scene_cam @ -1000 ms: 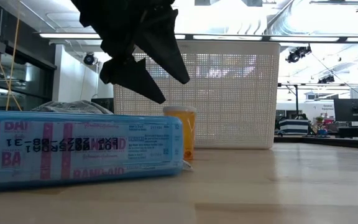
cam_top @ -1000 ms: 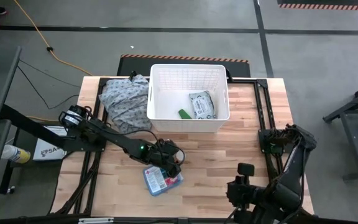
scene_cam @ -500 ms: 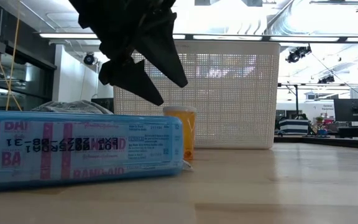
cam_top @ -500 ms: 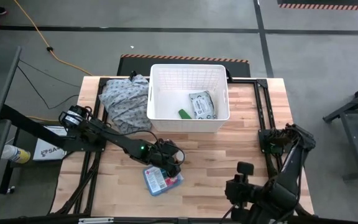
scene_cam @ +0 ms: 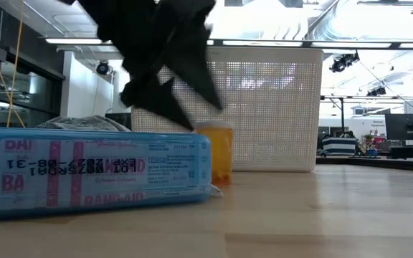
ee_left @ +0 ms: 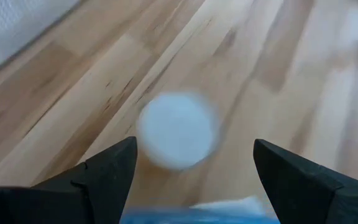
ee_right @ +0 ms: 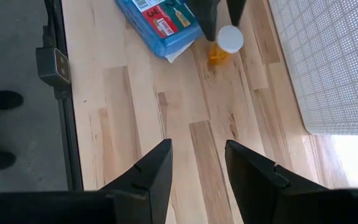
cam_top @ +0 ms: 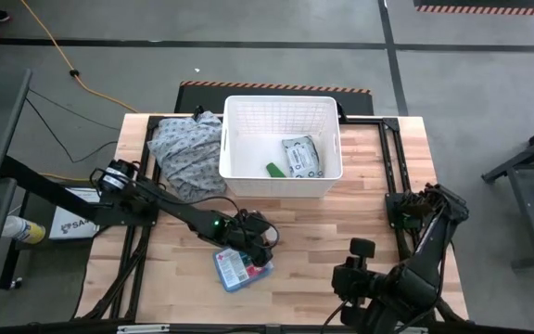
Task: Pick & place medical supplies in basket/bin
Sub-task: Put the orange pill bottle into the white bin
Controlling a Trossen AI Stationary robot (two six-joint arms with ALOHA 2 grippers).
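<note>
A small orange bottle with a white cap (ee_right: 229,40) stands upright on the table, just right of the blue flat first-aid box (cam_top: 242,267), which lies flat. My left gripper (ee_left: 191,155) is open and slants down over the bottle, one finger on each side of the cap (ee_left: 178,129). In the low view it (scene_cam: 192,107) hangs right above the bottle (scene_cam: 217,154). My right gripper (ee_right: 197,168) is open and holds nothing, high over the table's near right part. The white basket (cam_top: 281,98) at the far middle holds a grey-white packet (cam_top: 301,156) and a green item (cam_top: 274,170). My left gripper comes at the bottle from above, slanting down. One fingertip (scene_cam: 186,123) stands right at the edge of the bottle's cap. I cannot tell whether it touches.
A grey-blue patterned cloth heap (cam_top: 185,148) lies left of the basket at the far left. Bare wood stretches between the basket and the table's near edge on the right. The right arm (cam_top: 387,288) fills the near right corner.
My left gripper has sunk a little toward the orange bottle, still open. In the low view the bottle shows blurred and slightly nearer the table's right edge than before. The blue box has not moved.
</note>
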